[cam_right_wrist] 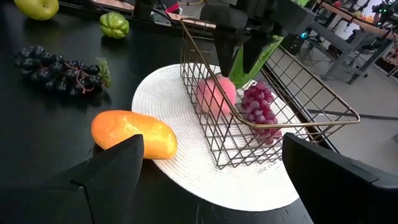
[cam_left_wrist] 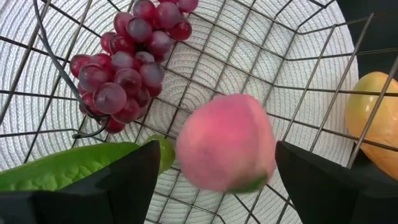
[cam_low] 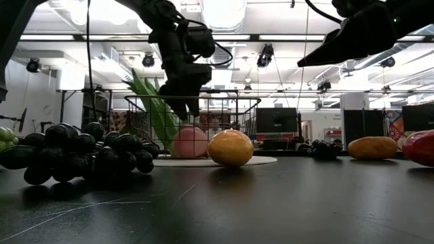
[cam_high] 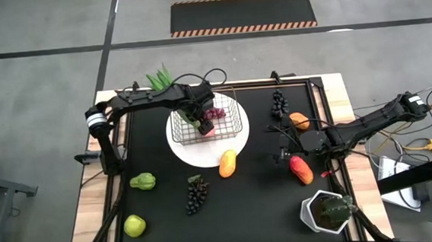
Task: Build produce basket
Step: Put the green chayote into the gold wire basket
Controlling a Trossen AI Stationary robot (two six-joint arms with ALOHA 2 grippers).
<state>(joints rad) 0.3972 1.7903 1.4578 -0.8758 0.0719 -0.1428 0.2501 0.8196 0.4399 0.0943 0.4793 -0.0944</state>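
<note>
The wire basket [cam_high: 230, 127] stands on a round white plate [cam_high: 203, 154]. Inside it lie a pink peach [cam_left_wrist: 227, 152], a bunch of red-purple grapes [cam_left_wrist: 127, 62] and a green leafy stalk [cam_right_wrist: 256, 57] that leans out over the far rim. My left gripper [cam_right_wrist: 239, 59] hangs open just above the peach, pointing steeply down, one finger on either side and a leaf beside one finger; it touches nothing that I can see. At the table's right side my right gripper [cam_high: 285, 150] waits open, facing the basket.
On the black mat lie a yellow-orange mango [cam_high: 227, 163] at the plate's near edge, dark grapes [cam_high: 197, 193], a green bell pepper [cam_high: 142, 181] and an apple [cam_high: 135, 225]. To the right are more dark grapes [cam_high: 278, 104], an orange fruit [cam_high: 299, 120], a red-orange fruit [cam_high: 301, 168] and a potted plant [cam_high: 327, 211].
</note>
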